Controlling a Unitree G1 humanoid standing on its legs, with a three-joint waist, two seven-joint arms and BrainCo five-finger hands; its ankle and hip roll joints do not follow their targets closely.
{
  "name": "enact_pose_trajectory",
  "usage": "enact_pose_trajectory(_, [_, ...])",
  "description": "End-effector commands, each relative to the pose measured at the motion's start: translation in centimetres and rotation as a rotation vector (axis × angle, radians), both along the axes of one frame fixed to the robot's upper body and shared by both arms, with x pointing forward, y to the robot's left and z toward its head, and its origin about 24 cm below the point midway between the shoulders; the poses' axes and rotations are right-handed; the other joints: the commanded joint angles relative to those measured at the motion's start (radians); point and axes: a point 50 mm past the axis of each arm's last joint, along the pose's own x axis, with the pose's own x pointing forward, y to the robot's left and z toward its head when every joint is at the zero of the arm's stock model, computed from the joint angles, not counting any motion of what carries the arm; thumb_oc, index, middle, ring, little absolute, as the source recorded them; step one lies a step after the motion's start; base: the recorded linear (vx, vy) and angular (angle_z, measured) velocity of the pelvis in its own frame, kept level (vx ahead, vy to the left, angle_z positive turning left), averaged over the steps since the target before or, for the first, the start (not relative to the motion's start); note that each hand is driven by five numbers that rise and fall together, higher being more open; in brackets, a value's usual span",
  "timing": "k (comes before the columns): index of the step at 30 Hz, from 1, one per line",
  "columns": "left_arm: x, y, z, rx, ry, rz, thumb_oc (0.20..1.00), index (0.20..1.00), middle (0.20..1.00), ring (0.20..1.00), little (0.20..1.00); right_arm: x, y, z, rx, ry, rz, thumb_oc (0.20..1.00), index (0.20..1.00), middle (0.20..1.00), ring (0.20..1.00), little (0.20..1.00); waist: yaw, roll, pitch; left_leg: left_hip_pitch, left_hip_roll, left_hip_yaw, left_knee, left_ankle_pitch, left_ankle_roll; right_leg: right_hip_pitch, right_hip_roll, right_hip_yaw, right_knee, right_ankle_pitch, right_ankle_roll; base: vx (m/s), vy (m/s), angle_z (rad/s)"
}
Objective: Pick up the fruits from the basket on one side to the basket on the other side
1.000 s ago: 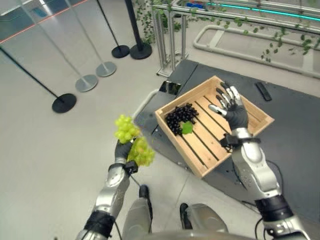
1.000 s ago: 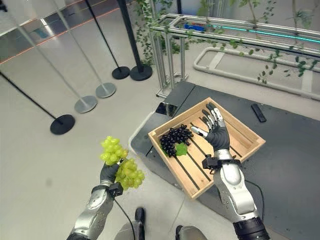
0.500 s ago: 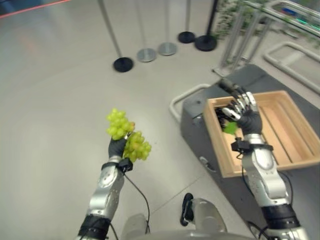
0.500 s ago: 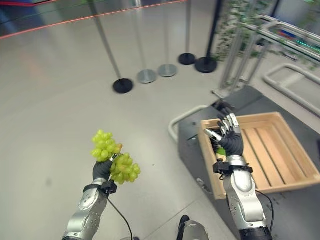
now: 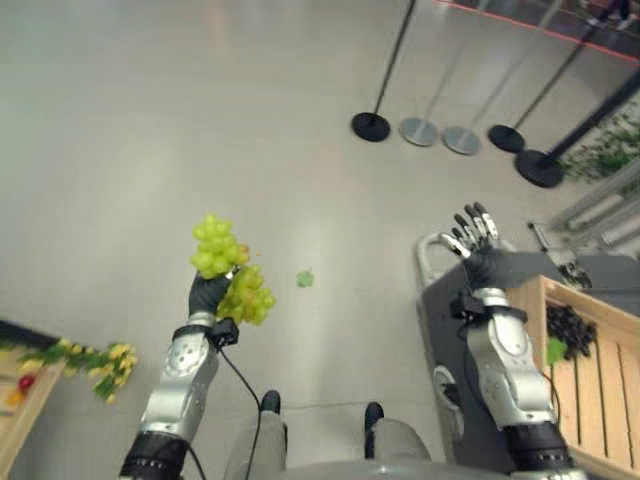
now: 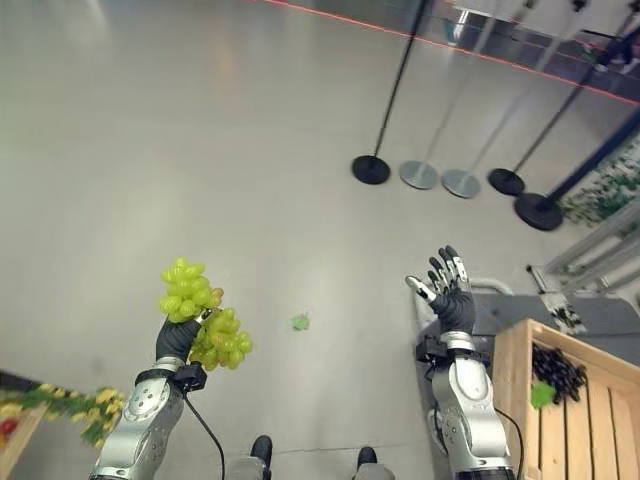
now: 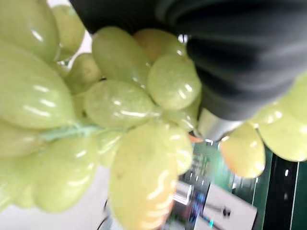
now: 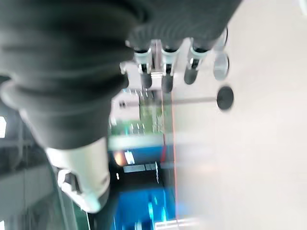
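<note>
My left hand [image 5: 207, 294] is shut on a bunch of green grapes [image 5: 226, 268], held up in the air over the grey floor at the lower left; the grapes [image 7: 120, 124] press close against the left wrist camera. My right hand [image 5: 476, 247] is raised and open with straight fingers, empty, just left of the wooden crate [image 5: 590, 380] at the right edge. A bunch of dark grapes [image 5: 570, 327] with a green leaf lies in that crate. At the far lower left shows the corner of another wooden basket [image 5: 22, 388].
Leafy yellow-green decoration [image 5: 92, 360] hangs beside the left basket. A small green leaf [image 5: 304, 279] lies on the floor between my arms. Several stanchion bases [image 5: 420, 131] stand at the back. The crate rests on a dark platform [image 5: 445, 330].
The camera has swung far to the left: the crate has slid to the right edge and a second basket corner has come in at lower left. My left hand still holds the green grapes.
</note>
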Motion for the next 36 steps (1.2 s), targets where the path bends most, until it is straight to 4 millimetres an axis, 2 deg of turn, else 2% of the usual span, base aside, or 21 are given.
enact_pose_trajectory(1, [0.8, -2.0, 4.3, 0.042, -0.227, -0.119, 0.2, 0.2, 0.2, 0.2, 0.2, 0.1, -0.3, 2.4, -0.036, -0.128, 0.033, 1.0, 1.0, 1.0, 1.0, 1.0, -0.034, 0.026, -0.027, 0.122, -0.026, -0.065, -0.158, -0.024, 0.012, -0.026, 0.176, 0.134, 0.036, -0.044, -0.011, 0.05, 0.161, 1.53])
enact_pose_trajectory(2, [0.8, -2.2, 4.3, 0.043, -0.23, -0.128, 0.2, 0.2, 0.2, 0.2, 0.2, 0.0, -0.3, 2.5, -0.049, -0.134, 0.033, 1.0, 1.0, 1.0, 1.0, 1.0, -0.039, 0.028, -0.037, 0.121, -0.042, -0.092, -0.171, -0.001, 0.008, -0.022, 0.219, 0.177, 0.035, -0.061, -0.034, 0.04, 0.145, 1.58])
enact_pose_trajectory(4, [1.0, -2.6, 4.3, 0.018, -0.232, -0.124, 0.2, 0.2, 0.2, 0.2, 0.2, -0.1, -0.7, 2.2, -0.032, -0.126, 0.017, 1.0, 1.0, 1.0, 1.0, 1.0, -0.038, 0.028, -0.027, 0.111, -0.066, -0.128, -0.165, 0.016, -0.002, -0.006, 0.227, 0.213, 0.039, -0.084, -0.079, -0.04, 0.058, 1.31])
enact_pose_trajectory(7, [0.9, -2.6, 4.6, -0.001, -0.257, -0.114, 0.2, 0.2, 0.2, 0.2, 0.2, 0.4, 0.1, 2.9, -0.079, -0.141, 0.072, 1.0, 1.0, 1.0, 1.0, 1.0, -0.03, 0.043, -0.025, 0.094, -0.074, -0.151, -0.181, 0.027, -0.017, 0.02, 0.193, 0.235, -0.063, -0.053, -0.051, -0.05, -0.088, 0.81])
enact_pose_trajectory(10, [0.3, -1.6, 4.6, -0.016, -0.257, -0.077, 0.2, 0.2, 0.2, 0.2, 0.2, 0.8, 0.6, 3.3, -0.093, -0.149, 0.101, 1.0, 1.0, 1.0, 1.0, 1.0, 0.015, 0.051, -0.036, 0.079, -0.069, -0.173, -0.175, 0.03, -0.029, 0.02, 0.172, 0.226, -0.091, -0.04, -0.059, 0.02, -0.113, 0.23])
enact_pose_trajectory(13, [0.1, -1.2, 4.5, -0.029, -0.259, -0.06, 0.2, 0.2, 0.2, 0.2, 0.2, 0.8, 0.8, 3.3, -0.09, -0.151, 0.116, 1.0, 1.0, 1.0, 1.0, 1.0, 0.031, 0.058, -0.022, 0.049, -0.074, -0.214, -0.162, 0.039, -0.043, 0.035, 0.16, 0.206, -0.123, -0.047, -0.071, -0.06, -0.116, 0.4])
enact_pose_trajectory(14, [0.3, -1.3, 4.5, -0.071, -0.264, -0.043, 0.2, 0.2, 0.2, 0.2, 0.2, 0.8, 0.1, 3.7, -0.114, -0.164, 0.075, 1.0, 1.0, 1.0, 1.0, 1.0, 0.017, 0.071, 0.009, -0.011, -0.045, -0.129, -0.123, 0.043, -0.06, 0.022, 0.13, 0.151, -0.109, -0.062, -0.071, -0.12, 0.016, 1.08])
enact_pose_trajectory(15, [0.4, -1.4, 4.6, -0.079, -0.268, -0.037, 0.2, 0.2, 0.2, 0.2, 0.2, 1.0, -0.2, 4.0, -0.139, -0.166, 0.055, 1.0, 1.0, 1.0, 1.0, 1.0, 0.0, 0.08, 0.019, -0.029, -0.002, -0.019, -0.104, 0.034, -0.056, 0.013, 0.107, 0.101, -0.112, -0.056, -0.063, -0.13, 0.016, 1.64])
enact_pose_trajectory(16, [0.4, -1.4, 4.3, -0.081, -0.258, -0.035, 0.2, 0.2, 0.2, 0.2, 0.2, 1.1, -0.2, 4.0, -0.159, -0.162, 0.05, 1.0, 1.0, 1.0, 1.0, 1.0, -0.002, 0.082, 0.022, -0.024, 0.031, 0.039, -0.096, 0.02, -0.058, 0.016, 0.087, 0.06, -0.124, -0.052, -0.058, -0.06, 0.015, 1.94])
enact_pose_trajectory(17, [0.4, -1.4, 4.4, -0.081, -0.259, -0.035, 0.2, 0.2, 0.2, 0.2, 0.2, 1.1, -0.2, 4.0, -0.16, -0.163, 0.05, 1.0, 1.0, 1.0, 1.0, 1.0, -0.002, 0.083, 0.021, -0.027, 0.032, 0.039, -0.098, 0.025, -0.059, 0.013, 0.088, 0.06, -0.126, -0.046, -0.058, -0.02, -0.036, 1.77])
enact_pose_trajectory(18, [0.0, -1.0, 3.9, -0.082, -0.245, -0.014, 0.2, 0.2, 0.2, 0.2, 0.2, 1.2, 0.1, 3.5, -0.161, -0.139, 0.067, 1.0, 1.0, 1.0, 1.0, 1.0, 0.007, 0.09, 0.005, 0.015, 0.06, 0.057, -0.129, 0.011, -0.066, 0.031, 0.057, 0.004, -0.16, -0.032, -0.052, -0.02, -0.038, 1.31])
enact_pose_trajectory(19, [0.0, -1.0, 3.9, -0.082, -0.245, -0.014, 0.2, 0.2, 0.2, 0.2, 0.2, 1.2, 0.1, 3.5, -0.161, -0.139, 0.067, 1.0, 1.0, 1.0, 1.0, 1.0, 0.005, 0.09, 0.004, 0.014, 0.061, 0.055, -0.134, 0.018, -0.066, 0.03, 0.057, 0.003, -0.164, -0.026, -0.052, -0.07, -0.028, 1.14])
enact_pose_trajectory(20, [-0.2, -0.8, 3.8, -0.096, -0.246, 0.003, 0.2, 0.2, 0.2, 0.2, 0.2, 1.3, 0.2, 3.4, -0.179, -0.135, 0.078, 1.0, 1.0, 1.0, 1.0, 1.0, 0.009, 0.092, -0.002, 0.045, 0.082, 0.071, -0.132, 0.002, -0.074, 0.039, 0.021, -0.051, -0.181, -0.017, -0.047, -0.12, 0.033, 1.12])
enact_pose_trajectory(21, [-0.4, -0.6, 3.7, -0.105, -0.242, 0.016, 0.2, 0.2, 0.2, 0.2, 0.2, 1.3, 0.3, 3.3, -0.178, -0.128, 0.082, 1.0, 1.0, 1.0, 1.0, 1.0, 0.012, 0.092, -0.003, 0.082, 0.136, 0.114, -0.128, -0.013, -0.085, 0.049, -0.01, -0.113, -0.191, -0.02, -0.041, -0.12, 0.034, 1.25])
enact_pose_trajectory(24, [-0.4, -0.6, 3.7, -0.109, -0.242, 0.016, 0.2, 0.2, 0.2, 0.2, 0.2, 1.3, 0.2, 3.2, -0.176, -0.123, 0.08, 1.0, 1.0, 1.0, 1.0, 1.0, 0.008, 0.094, -0.008, 0.091, 0.155, 0.121, -0.137, -0.006, -0.094, 0.055, -0.018, -0.14, -0.205, -0.016, -0.038, -0.03, 0.032, 1.43])
enact_pose_trajectory(25, [-0.5, -0.5, 3.7, -0.117, -0.242, 0.026, 0.2, 0.2, 0.2, 0.2, 0.2, 1.4, 0.3, 3.1, -0.172, -0.118, 0.09, 1.0, 1.0, 1.0, 1.0, 1.0, 0.017, 0.099, -0.01, 0.109, 0.183, 0.14, -0.137, -0.013, -0.104, 0.068, -0.025, -0.169, -0.209, -0.02, -0.034, 0.05, 0.088, 0.91])
enact_pose_trajectory(29, [-0.5, -0.3, 3.5, -0.143, -0.238, 0.05, 0.2, 0.2, 0.2, 0.2, 0.2, 1.2, -0.1, 2.7, -0.163, -0.098, 0.066, 1.0, 1.0, 1.0, 1.0, 1.0, 0.029, 0.123, -0.023, 0.145, 0.276, 0.224, -0.215, 0.042, -0.143, 0.115, -0.077, -0.278, -0.212, -0.02, -0.004, 0.07, 0.166, 0.78])
enact_pose_trajectory(31, [-0.5, -0.4, 3.5, -0.153, -0.239, 0.051, 0.2, 0.2, 0.2, 0.2, 0.2, 1.1, -0.3, 2.4, -0.158, -0.084, 0.058, 1.0, 1.0, 1.0, 1.0, 1.0, 0.032, 0.129, -0.023, 0.158, 0.302, 0.252, -0.245, 0.059, -0.157, 0.134, -0.096, -0.322, -0.208, -0.02, 0.011, 0.05, 0.193, 0.9])
enact_pose_trajectory(32, [-0.4, -0.5, 3.6, -0.154, -0.243, 0.05, 0.2, 0.2, 0.2, 0.2, 0.2, 0.9, -0.5, 2.3, -0.16, -0.079, 0.048, 1.0, 1.0, 1.0, 1.0, 1.0, 0.036, 0.129, -0.024, 0.155, 0.306, 0.271, -0.245, 0.063, -0.159, 0.141, -0.113, -0.348, -0.204, -0.014, 0.021, 0.06, 0.181, 0.95])
enact_pose_trajectory(34, [-0.3, -0.6, 3.6, -0.15, -0.242, 0.043, 0.2, 0.2, 0.2, 0.2, 0.2, 0.9, -0.4, 2.2, -0.158, -0.075, 0.046, 1.0, 1.0, 1.0, 1.0, 1.0, 0.035, 0.12, -0.024, 0.134, 0.288, 0.286, -0.181, 0.033, -0.152, 0.155, -0.144, -0.376, -0.186, -0.009, 0.036, 0.11, 0.22, 0.94])
enact_pose_trajectory(36, [-0.3, -0.7, 4.0, -0.123, -0.254, 0.026, 0.2, 0.2, 0.2, 0.2, 0.2, 0.7, -0.5, 1.5, -0.143, -0.05, 0.042, 1.0, 1.0, 1.0, 1.0, 1.0, 0.048, 0.106, -0.029, 0.142, 0.266, 0.271, -0.239, 0.045, -0.146, 0.164, -0.158, -0.395, -0.184, -0.003, 0.049, 0.09, 0.197, 0.75])
